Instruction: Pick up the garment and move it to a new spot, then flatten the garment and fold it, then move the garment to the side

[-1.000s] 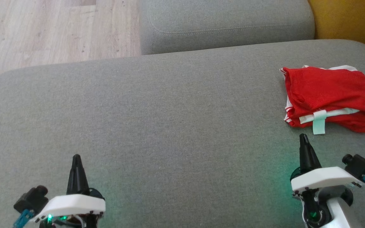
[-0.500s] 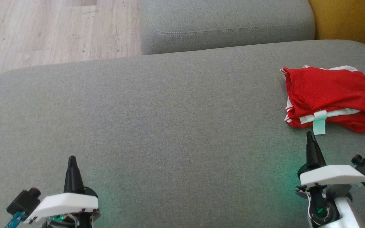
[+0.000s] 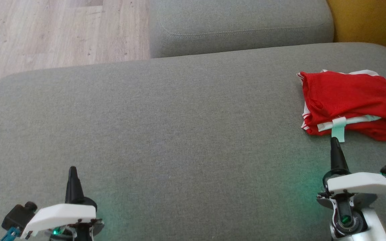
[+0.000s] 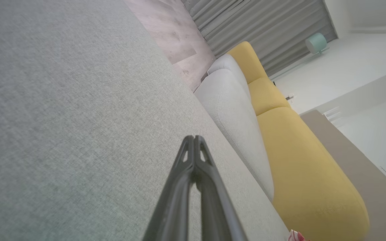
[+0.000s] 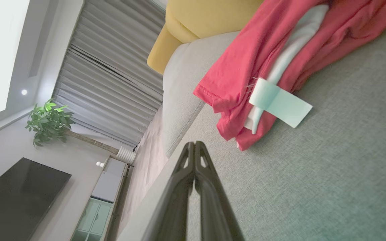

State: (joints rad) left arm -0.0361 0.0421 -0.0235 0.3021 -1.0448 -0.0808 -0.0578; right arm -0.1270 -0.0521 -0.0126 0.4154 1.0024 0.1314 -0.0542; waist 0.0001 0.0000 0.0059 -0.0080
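Lying just beyond the right hand [image 3: 334, 140], folded red garment [image 3: 347, 97].

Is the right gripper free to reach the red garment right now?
Probably yes: the right gripper sits just short of the red garment, nothing between them, though its jaws are shut.

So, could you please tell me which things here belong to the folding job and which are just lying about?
Job: red garment, grey seat under it, right gripper, left gripper.
Lying about: yellow sofa, potted plant, television.
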